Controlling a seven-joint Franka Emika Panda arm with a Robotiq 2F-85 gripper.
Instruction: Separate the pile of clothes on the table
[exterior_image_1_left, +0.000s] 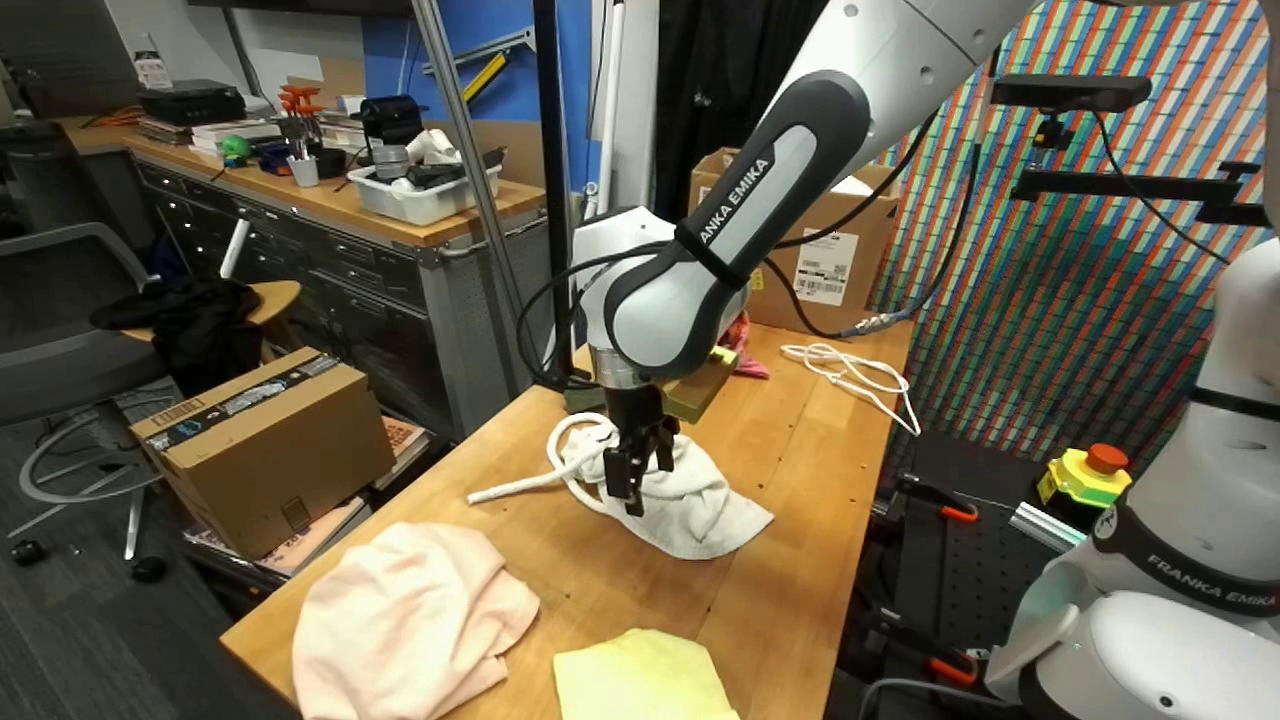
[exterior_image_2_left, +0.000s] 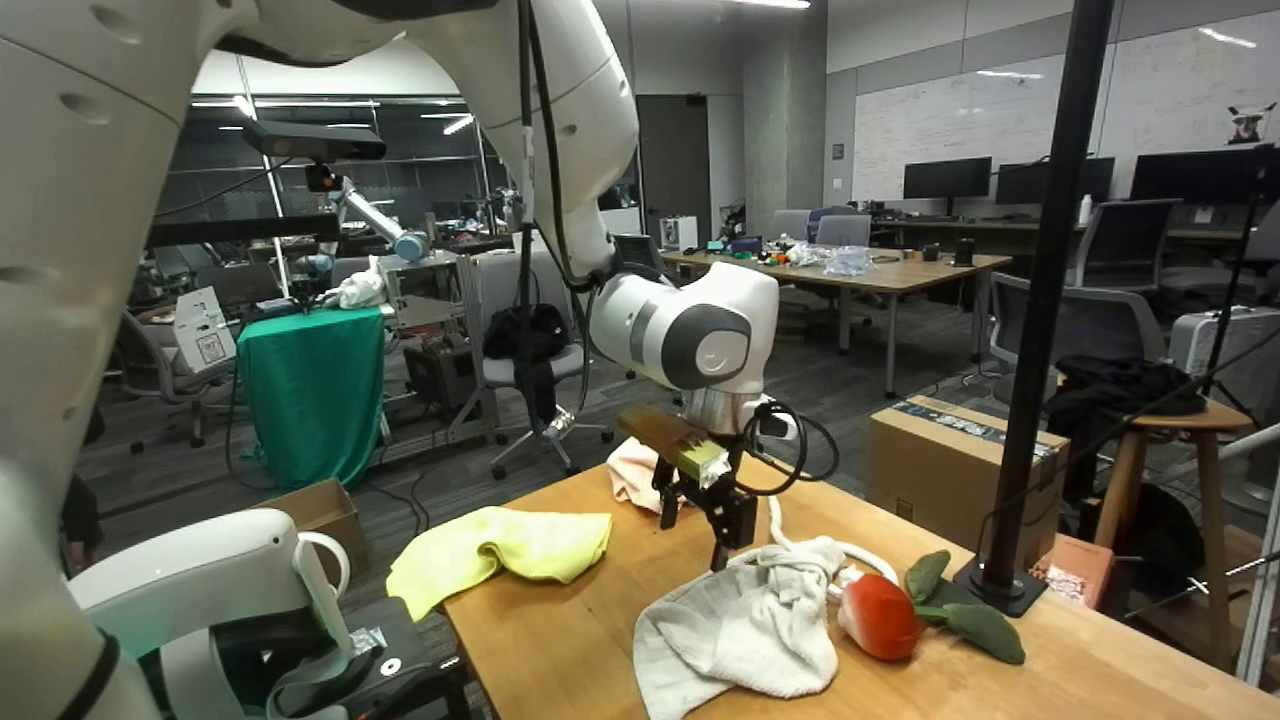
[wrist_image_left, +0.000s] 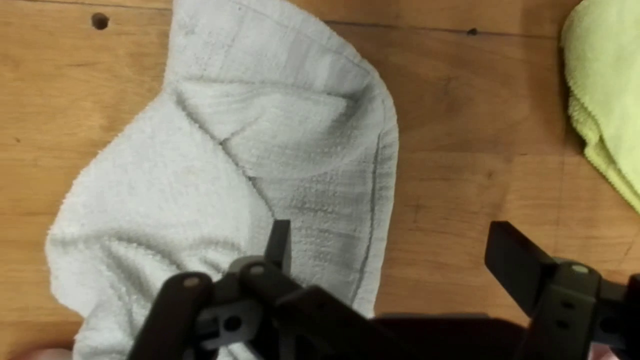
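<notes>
A greyish-white cloth lies crumpled on the wooden table; it also shows in an exterior view and fills the left of the wrist view. A pink cloth lies in a heap near one table end, partly behind the gripper in an exterior view. A yellow cloth lies apart from both, at the table edge; its edge shows in the wrist view. My gripper is open and empty over the white cloth's edge. One finger is over the cloth, the other over bare wood.
A white tube loops beside the white cloth. A red plush flower with green leaves lies against or close to that cloth. A black pole base stands on the table. A white cord and a cardboard box are at the table's far end.
</notes>
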